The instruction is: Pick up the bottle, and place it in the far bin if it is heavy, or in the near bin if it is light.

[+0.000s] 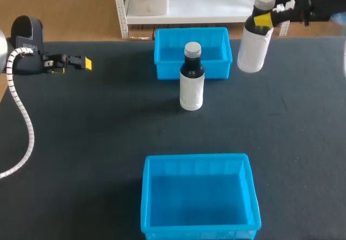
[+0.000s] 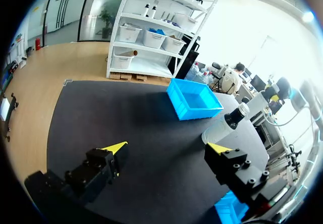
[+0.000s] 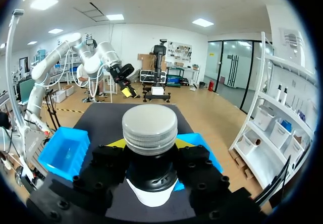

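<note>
1. Overhead, the right gripper (image 1: 263, 19) enters from the far right corner of the table (image 1: 97, 142). It grips the held bottle (image 1: 255, 37) at the neck, just under its grey screw cap (image 1: 265, 0).
2. The held bottle is dark with a white label. It hangs slightly tilted, raised off the table, to the right of the far bin (image 1: 162, 61).
3. In the right wrist view, the right gripper (image 3: 150, 143) has a yellow-tipped finger pressed on each side of the neck. The cap (image 3: 150, 128) rises directly above them, and the held bottle (image 3: 150, 181) runs down between the black finger blocks.
4. A standing bottle (image 1: 192, 80) of the same kind stands upright on the table, just in front of the far bin and well apart from the near bin (image 1: 148, 197).
5. The left gripper (image 1: 85, 63) hovers at the left side of the table, level with the far bin and well apart from both bottles.
6. In the left wrist view, the left gripper (image 2: 168, 147) has its fingers spread wide, with only dark table surface between them. Ahead of it lie the standing bottle (image 2: 222, 128) and the far bin (image 2: 187, 110).
7. Both bins are bright blue and hold nothing.
</note>
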Robot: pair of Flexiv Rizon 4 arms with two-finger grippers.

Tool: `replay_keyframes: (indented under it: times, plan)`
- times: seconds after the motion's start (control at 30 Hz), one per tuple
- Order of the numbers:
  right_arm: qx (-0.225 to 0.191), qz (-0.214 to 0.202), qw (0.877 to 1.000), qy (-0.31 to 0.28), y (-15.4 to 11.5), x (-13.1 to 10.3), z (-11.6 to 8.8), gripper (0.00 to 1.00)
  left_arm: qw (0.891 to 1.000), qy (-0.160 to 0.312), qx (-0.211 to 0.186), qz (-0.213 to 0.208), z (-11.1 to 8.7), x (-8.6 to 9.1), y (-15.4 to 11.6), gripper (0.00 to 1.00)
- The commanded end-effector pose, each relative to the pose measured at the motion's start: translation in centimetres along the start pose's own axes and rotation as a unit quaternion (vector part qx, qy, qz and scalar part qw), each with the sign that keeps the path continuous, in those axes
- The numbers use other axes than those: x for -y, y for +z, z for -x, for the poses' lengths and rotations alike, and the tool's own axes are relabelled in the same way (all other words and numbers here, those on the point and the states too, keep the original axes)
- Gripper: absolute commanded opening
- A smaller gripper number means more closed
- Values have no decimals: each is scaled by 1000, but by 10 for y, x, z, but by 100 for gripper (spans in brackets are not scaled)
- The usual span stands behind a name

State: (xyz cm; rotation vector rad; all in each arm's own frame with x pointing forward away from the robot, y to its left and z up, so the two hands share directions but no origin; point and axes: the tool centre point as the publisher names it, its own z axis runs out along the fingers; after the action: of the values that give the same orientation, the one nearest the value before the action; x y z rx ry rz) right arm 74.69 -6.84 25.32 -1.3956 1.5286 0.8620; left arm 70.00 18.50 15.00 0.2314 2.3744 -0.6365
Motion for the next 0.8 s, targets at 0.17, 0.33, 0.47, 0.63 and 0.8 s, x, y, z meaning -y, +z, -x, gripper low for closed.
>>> replay_keyframes:
  times: [0.17,0.33,0.47,0.63,0.8]
  plan:
    - [1,31,1000,1,9,41,12,0,1000,0,0,0,0,0,0,100]
    - [-4,37,999,-8,18,61,16,0,1000,0,0,0,0,0,0,100]
    - [-5,39,999,-15,27,75,19,0,1000,0,0,0,0,0,0,100]
    - [-7,41,999,-20,38,87,19,0,1000,0,0,0,0,0,0,100]
    - [-5,48,999,-25,51,98,18,0,1000,0,0,0,0,0,0,100]
